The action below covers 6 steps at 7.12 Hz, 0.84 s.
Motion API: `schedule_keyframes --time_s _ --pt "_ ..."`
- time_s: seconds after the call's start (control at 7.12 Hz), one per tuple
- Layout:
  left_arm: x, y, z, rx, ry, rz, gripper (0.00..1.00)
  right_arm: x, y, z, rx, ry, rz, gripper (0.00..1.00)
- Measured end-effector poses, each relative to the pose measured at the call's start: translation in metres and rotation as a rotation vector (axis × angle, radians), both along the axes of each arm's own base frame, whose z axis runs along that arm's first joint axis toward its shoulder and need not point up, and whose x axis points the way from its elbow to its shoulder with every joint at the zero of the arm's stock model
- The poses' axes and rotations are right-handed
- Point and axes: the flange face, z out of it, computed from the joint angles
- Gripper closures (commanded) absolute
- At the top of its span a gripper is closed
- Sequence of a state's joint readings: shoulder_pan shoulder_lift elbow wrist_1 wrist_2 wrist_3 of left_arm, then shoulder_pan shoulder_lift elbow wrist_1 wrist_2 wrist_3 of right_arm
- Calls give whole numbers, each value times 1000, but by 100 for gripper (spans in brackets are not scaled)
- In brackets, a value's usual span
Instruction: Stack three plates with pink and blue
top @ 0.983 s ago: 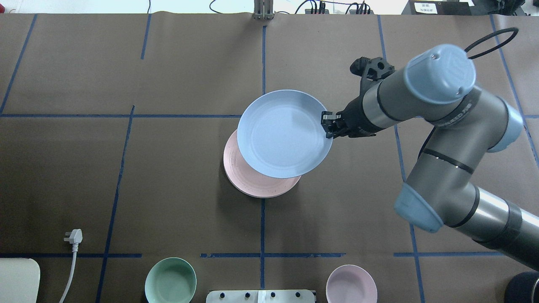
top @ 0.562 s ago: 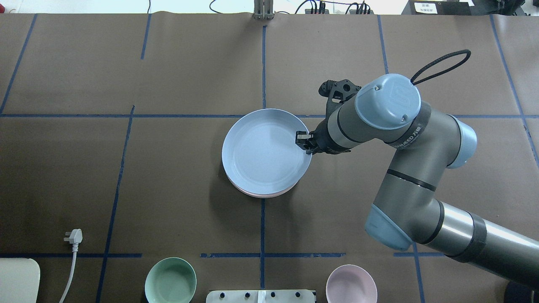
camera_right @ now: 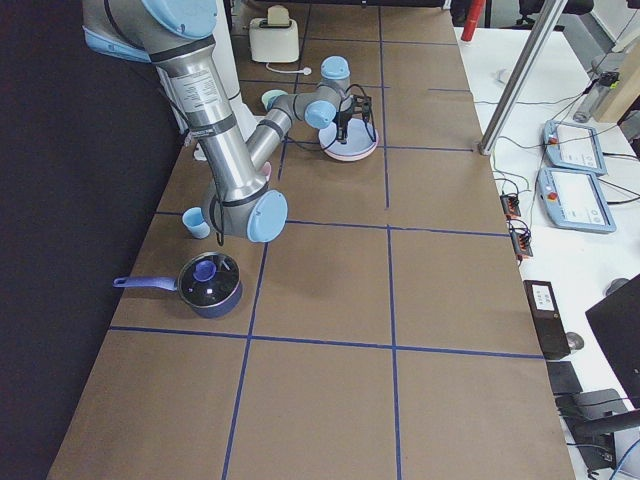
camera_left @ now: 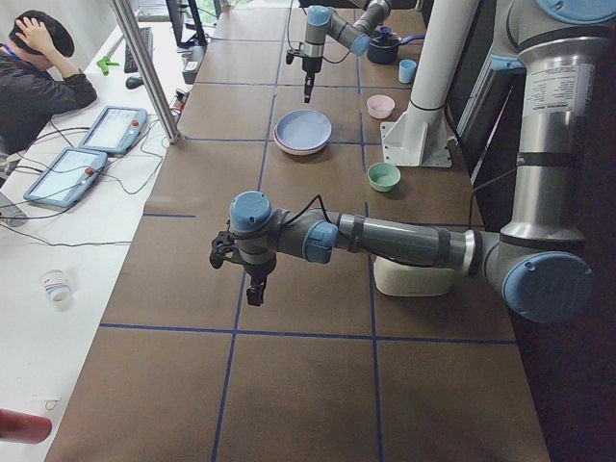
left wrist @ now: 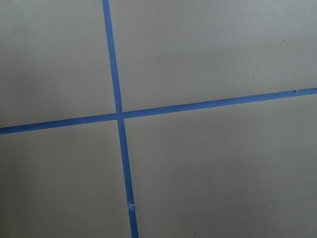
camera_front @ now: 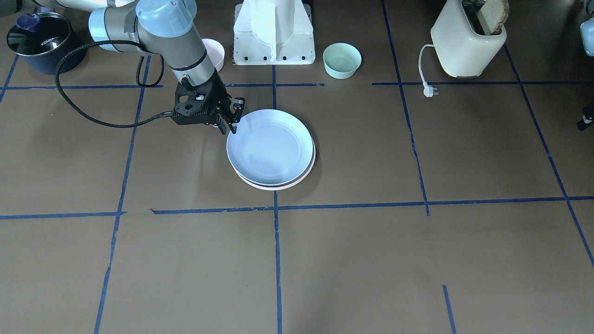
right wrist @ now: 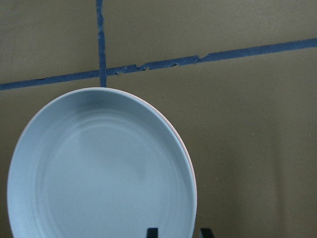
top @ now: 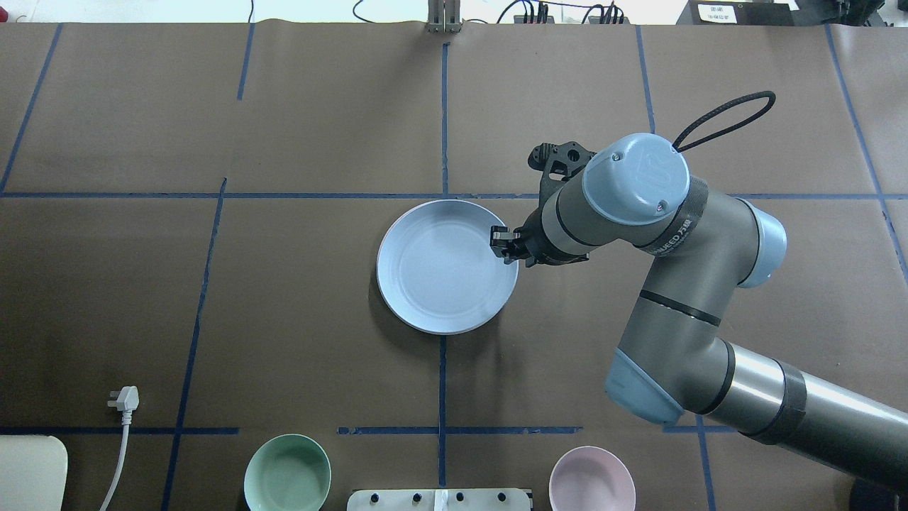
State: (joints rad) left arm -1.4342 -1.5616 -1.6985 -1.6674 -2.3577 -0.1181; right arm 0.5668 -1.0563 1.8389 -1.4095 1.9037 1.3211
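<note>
Blue plate (top: 443,266) atop pink plate (camera_front: 299,179); right tool (top: 502,245) parted, straddling its rim; left tool (camera_left: 252,292) state unclear.

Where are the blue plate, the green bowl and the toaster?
blue plate (top: 443,266), overhead view, its flat middle.
green bowl (top: 287,474), overhead view, its inside bottom.
toaster (camera_front: 466,46), front-facing view, its side wall.

right arm (top: 617,213) beside blue plate (top: 443,273), mint bowl (top: 287,474) seemingly well apart

The light blue plate (camera_front: 271,148) lies on the pink plate (camera_front: 278,188), whose rim peeks out from 3 to 7 o'clock, while the right gripper (camera_front: 233,121) hangs at the blue rim's 10 o'clock and a mint bowl (camera_front: 342,59) stands off at 1 o'clock.
</note>
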Motion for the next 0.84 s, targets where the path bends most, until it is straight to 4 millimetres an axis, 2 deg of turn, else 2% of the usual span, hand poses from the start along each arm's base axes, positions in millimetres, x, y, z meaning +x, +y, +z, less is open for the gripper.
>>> schedule_keyframes --time_s 0.14,0.28,0.42,0.56,0.7,0.84 --pt "0 0 1 -1 0 0 0 2 0 -1 1 -2 3 0" --pt "0 0 2 -4 -1 0 0 15 -7 -4 0 -7 20 0" --pt "-1 2 5 -11 -2 -1 0 45 -21 -1 -17 9 45 0" --pt "-5 4 8 -22 -4 -10 0 90 -41 13 -27 45 51 0" --pt "-13 7 11 -33 3 -24 0 141 -63 38 -10 81 22 0" --pt "-20 10 14 -47 20 -37 0 200 -82 80 22 118 -27 0"
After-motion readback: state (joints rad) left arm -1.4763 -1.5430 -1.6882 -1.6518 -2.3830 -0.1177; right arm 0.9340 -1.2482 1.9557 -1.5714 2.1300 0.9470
